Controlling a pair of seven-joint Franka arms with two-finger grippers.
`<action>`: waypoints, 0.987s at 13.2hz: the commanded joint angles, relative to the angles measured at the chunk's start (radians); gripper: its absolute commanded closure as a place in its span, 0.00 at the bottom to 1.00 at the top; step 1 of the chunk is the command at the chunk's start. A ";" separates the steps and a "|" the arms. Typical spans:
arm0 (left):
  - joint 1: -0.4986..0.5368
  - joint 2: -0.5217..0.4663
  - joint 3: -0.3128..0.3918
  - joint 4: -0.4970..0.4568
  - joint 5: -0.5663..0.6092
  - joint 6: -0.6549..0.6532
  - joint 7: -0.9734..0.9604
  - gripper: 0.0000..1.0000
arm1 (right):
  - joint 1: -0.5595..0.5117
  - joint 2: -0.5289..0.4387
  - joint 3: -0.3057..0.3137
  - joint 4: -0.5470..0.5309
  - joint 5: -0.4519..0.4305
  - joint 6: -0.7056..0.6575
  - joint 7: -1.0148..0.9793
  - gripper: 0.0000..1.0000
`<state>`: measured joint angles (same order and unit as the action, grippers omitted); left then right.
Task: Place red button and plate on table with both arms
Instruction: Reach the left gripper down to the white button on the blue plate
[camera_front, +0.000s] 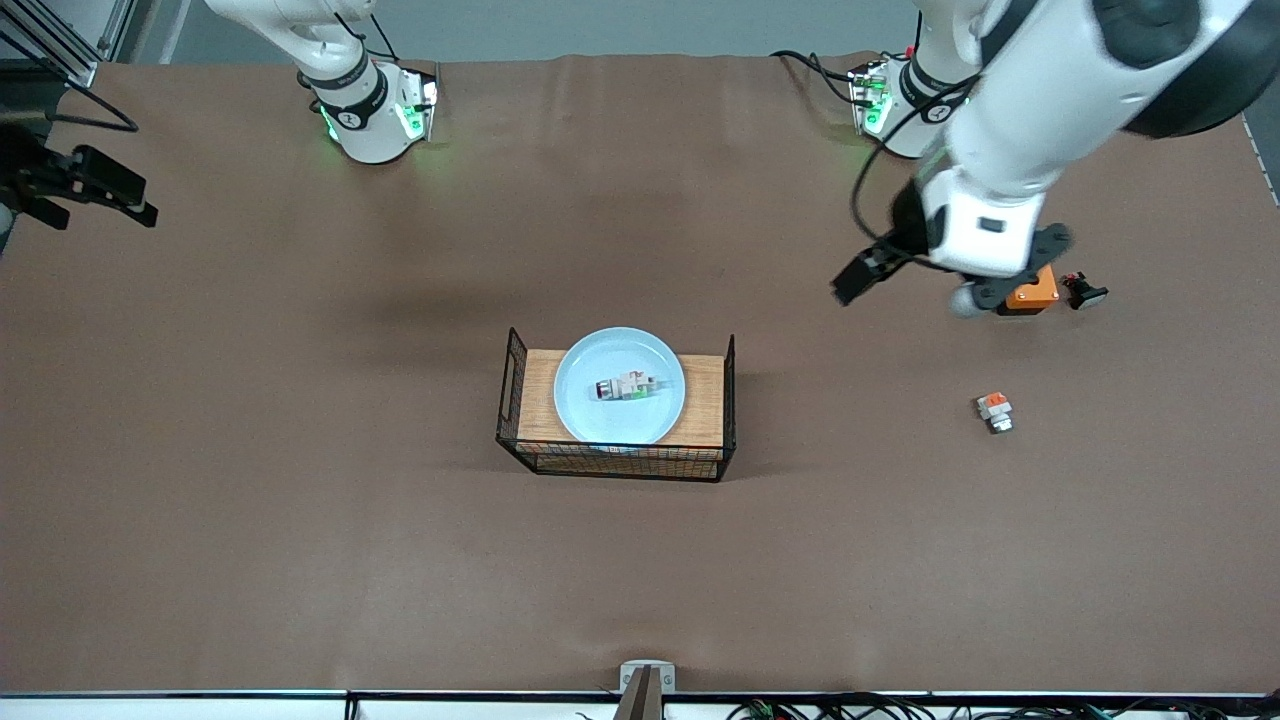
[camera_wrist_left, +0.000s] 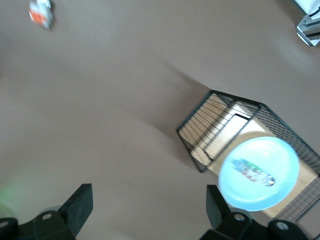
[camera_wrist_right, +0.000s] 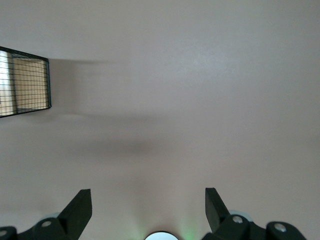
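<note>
left gripper (camera_front: 868, 272) spread wide, holding nothing, up over bare table (camera_front: 300, 500), right gripper (camera_front: 85, 190) also gaping, empty, waiting at its own end, one red button (camera_front: 626, 387) lying in one plate (camera_front: 575, 400) on one wire-sided stand (camera_front: 705, 400), well apart from both, one orange-topped button (camera_front: 994, 410) nearer the left arm's end

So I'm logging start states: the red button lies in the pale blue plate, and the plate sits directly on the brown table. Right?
Not quite. The red button does lie in the plate, but the plate sits on the wooden top of the wire-sided stand, not directly on the table. The front view shows this.
</note>
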<state>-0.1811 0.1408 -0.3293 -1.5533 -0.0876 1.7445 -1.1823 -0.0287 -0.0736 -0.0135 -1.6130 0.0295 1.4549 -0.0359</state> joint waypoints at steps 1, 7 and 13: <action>-0.111 0.136 -0.002 0.116 0.095 0.012 -0.294 0.00 | -0.022 0.098 0.001 0.033 -0.013 -0.008 -0.012 0.00; -0.216 0.285 0.007 0.200 0.112 0.169 -0.819 0.00 | -0.076 0.221 0.001 0.036 -0.051 0.004 -0.007 0.00; -0.247 0.445 0.010 0.303 0.104 0.303 -1.226 0.00 | -0.077 0.218 0.003 0.024 -0.042 -0.005 0.008 0.00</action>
<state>-0.4095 0.5159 -0.3283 -1.3291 0.0084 2.0492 -2.3378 -0.0993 0.1472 -0.0225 -1.5979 -0.0087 1.4641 -0.0355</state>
